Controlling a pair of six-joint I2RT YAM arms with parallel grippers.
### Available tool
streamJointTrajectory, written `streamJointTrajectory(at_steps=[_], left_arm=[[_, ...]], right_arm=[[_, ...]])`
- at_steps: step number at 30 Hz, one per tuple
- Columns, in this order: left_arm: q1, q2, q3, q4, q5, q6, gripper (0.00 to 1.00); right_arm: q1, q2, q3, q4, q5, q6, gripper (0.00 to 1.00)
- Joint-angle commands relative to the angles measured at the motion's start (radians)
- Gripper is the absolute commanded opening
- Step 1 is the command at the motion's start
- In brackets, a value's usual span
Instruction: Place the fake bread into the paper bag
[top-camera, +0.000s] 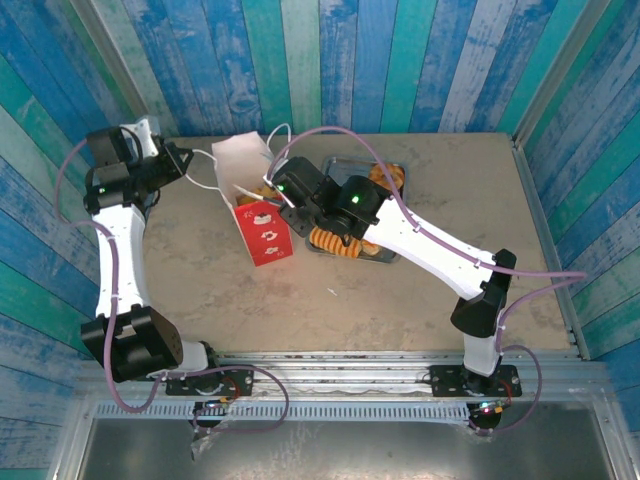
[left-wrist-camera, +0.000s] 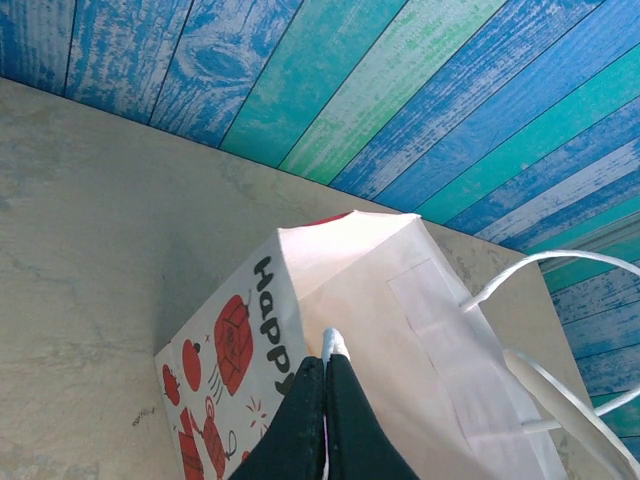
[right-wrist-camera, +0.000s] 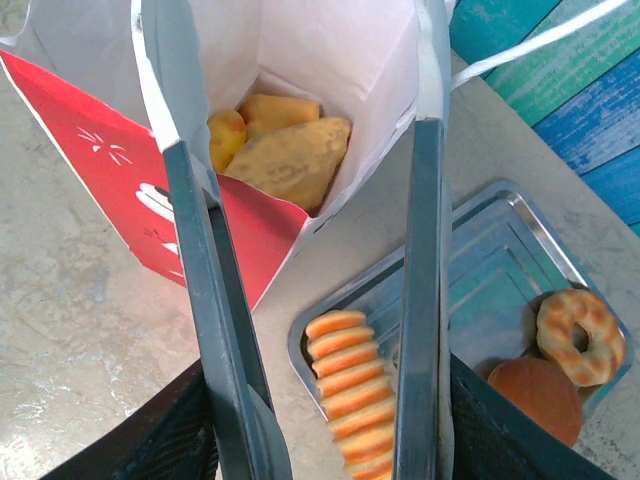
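The paper bag (top-camera: 250, 165) stands open left of centre, white with a red lower panel (top-camera: 268, 235). My left gripper (left-wrist-camera: 328, 362) is shut on a white bit at the bag's top, rim or cord handle I cannot tell; it sits at the bag's far-left side (top-camera: 188, 160). My right gripper (right-wrist-camera: 295, 30) hangs open and empty over the bag's mouth (top-camera: 270, 192). Inside the bag (right-wrist-camera: 330, 60) lie three pieces of fake bread (right-wrist-camera: 285, 160). A ridged long loaf (right-wrist-camera: 350, 390), a ring doughnut (right-wrist-camera: 580, 335) and a round brown bun (right-wrist-camera: 540, 400) lie on the grey tray (right-wrist-camera: 500, 260).
The grey tray (top-camera: 335, 168) sits just right of the bag, partly under my right arm, with the ridged loaf (top-camera: 335, 243) at its near edge. The bag's cord handles (left-wrist-camera: 540, 290) loop outward. Bare table lies to the right and front. Blue plank walls close in the back and sides.
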Motion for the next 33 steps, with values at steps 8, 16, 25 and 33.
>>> streamJointTrajectory(at_steps=[8,16,25,33], left_arm=[[0.0,-0.054,-0.012,0.057,0.063,-0.011,0.04],[-0.001,-0.071,-0.002,0.091,0.043,-0.028,0.54],[-0.001,-0.186,-0.096,0.178,-0.081,-0.038,0.94],[-0.001,-0.304,-0.23,0.249,-0.144,-0.06,0.99]], right_arm=[[-0.005,-0.05,0.132,0.054,-0.053,0.007,0.54],[-0.011,-0.142,0.19,0.098,-0.069,-0.005,0.53],[-0.127,-0.316,0.015,0.106,-0.056,0.088,0.53],[-0.407,-0.488,-0.385,0.116,-0.188,0.211,0.52]])
